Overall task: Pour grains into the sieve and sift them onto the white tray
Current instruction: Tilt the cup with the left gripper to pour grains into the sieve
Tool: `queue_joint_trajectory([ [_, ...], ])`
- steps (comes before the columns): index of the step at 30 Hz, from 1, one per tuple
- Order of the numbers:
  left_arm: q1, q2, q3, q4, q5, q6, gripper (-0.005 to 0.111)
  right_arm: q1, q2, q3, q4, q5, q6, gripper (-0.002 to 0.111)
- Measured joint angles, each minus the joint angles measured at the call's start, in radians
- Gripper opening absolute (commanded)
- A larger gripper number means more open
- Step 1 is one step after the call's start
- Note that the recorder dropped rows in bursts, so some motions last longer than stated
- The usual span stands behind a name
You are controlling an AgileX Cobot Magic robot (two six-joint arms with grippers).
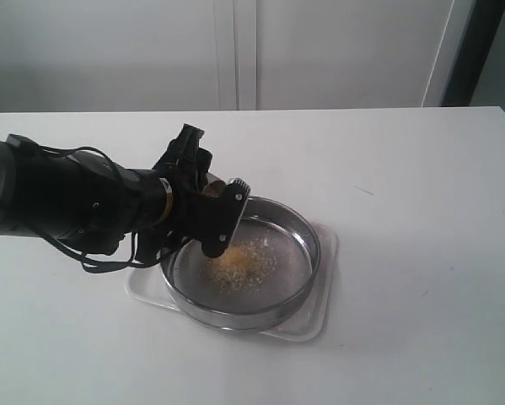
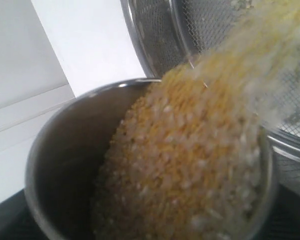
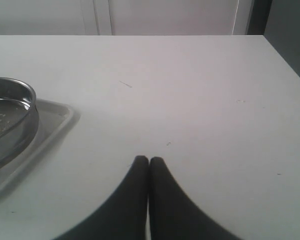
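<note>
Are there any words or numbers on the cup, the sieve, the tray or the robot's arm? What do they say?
None: no words, numbers or signs can be read. The sieve, white tray, steel cup, table and black left arm all look plain.

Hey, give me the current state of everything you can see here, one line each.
white tray, flat on the table.
sieve, resting on the tray, small heap on its mesh.
left claw, closed on the steel cup.
steel cup, tipped over the sieve.
grains, pouring from the cup into the sieve.
right claw, shut and empty.
</note>
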Motion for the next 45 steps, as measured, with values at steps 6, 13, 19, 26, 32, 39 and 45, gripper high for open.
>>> queue_joint_trajectory([
  [6,0.000,0.000,0.000,0.000,-0.002,0.059,0.000,0.000,0.000,0.000,0.000,0.000,0.000,0.000],
  [13,0.000,0.000,0.000,0.000,-0.017,0.112,0.000,0.000,0.000,0.000,0.000,0.000,0.000,0.000],
  [19,0.000,0.000,0.000,0.000,-0.019,0.172,0.000,0.000,0.000,0.000,0.000,0.000,0.000,0.000],
  [26,0.000,0.000,0.000,0.000,-0.019,0.253,0.000,0.000,0.000,0.000,0.000,0.000,0.000,0.000],
  [32,0.000,0.000,0.000,0.000,-0.019,0.311,0.000,0.000,0.000,0.000,0.000,0.000,0.000,0.000],
  [39,0.000,0.000,0.000,0.000,-0.019,0.424,0.000,0.000,0.000,0.000,0.000,0.000,0.000,0.000],
  [45,0.000,0.000,0.000,0.000,-0.019,0.548,0.000,0.000,0.000,0.000,0.000,0.000,0.000,0.000],
])
